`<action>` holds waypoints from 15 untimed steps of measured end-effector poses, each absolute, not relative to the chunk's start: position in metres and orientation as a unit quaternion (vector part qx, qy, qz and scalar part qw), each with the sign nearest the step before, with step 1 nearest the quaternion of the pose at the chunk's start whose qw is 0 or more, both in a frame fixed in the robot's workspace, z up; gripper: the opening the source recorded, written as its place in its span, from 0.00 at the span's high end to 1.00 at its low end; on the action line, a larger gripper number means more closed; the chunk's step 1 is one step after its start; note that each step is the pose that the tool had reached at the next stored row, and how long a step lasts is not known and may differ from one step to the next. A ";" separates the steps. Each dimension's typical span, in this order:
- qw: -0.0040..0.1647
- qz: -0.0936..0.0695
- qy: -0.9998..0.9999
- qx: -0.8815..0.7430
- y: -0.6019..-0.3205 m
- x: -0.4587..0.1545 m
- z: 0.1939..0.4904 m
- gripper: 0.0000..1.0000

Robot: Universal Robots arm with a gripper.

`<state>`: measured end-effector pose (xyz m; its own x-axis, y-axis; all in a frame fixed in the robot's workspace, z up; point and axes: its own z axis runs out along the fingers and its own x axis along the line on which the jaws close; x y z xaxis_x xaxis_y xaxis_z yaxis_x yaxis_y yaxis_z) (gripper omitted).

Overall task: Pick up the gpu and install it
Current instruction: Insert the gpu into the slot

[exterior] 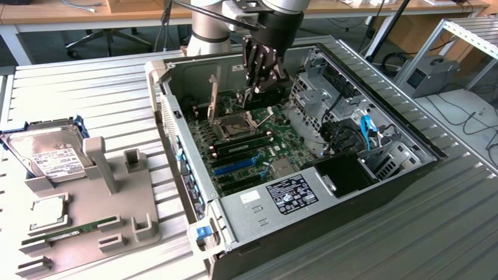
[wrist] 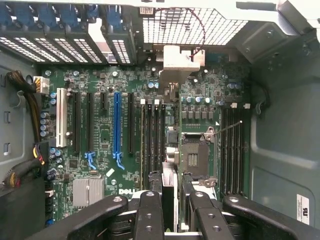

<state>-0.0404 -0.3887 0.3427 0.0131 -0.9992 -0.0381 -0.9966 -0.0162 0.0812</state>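
Note:
My gripper [exterior: 260, 73] hangs inside the open computer case [exterior: 186, 192], above the motherboard [exterior: 257, 140] near the CPU socket [exterior: 233, 123]. It is shut on the gpu [wrist: 170, 195], a thin black card seen edge-on between the two fingers [wrist: 149, 215]. The card's silvery bracket [wrist: 183, 57] points toward the case's rear slot wall. In the exterior view the gpu [exterior: 251, 94] hangs upright below the fingers, clear of the board. The long blue slot [wrist: 116, 125] lies off to one side of the card, with black slots beside it.
A grey parts tray [exterior: 86, 210] at the exterior view's left holds a silver hard drive [exterior: 48, 156], a CPU chip [exterior: 48, 211] and a green RAM stick [exterior: 70, 230]. The power supply [exterior: 292, 195], cables [exterior: 365, 131] and drive cage [exterior: 315, 87] crowd the case.

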 end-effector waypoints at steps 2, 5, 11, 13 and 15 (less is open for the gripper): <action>0.016 -0.042 -0.701 0.712 -0.389 -0.040 0.343 0.74; 0.016 -0.042 -0.701 0.712 -0.389 -0.040 0.343 0.74; 0.016 -0.042 -0.701 0.712 -0.390 -0.040 0.343 0.74; 0.015 -0.042 -0.701 0.712 -0.391 -0.040 0.343 0.74; 0.016 -0.042 -0.701 0.712 -0.391 -0.040 0.343 0.74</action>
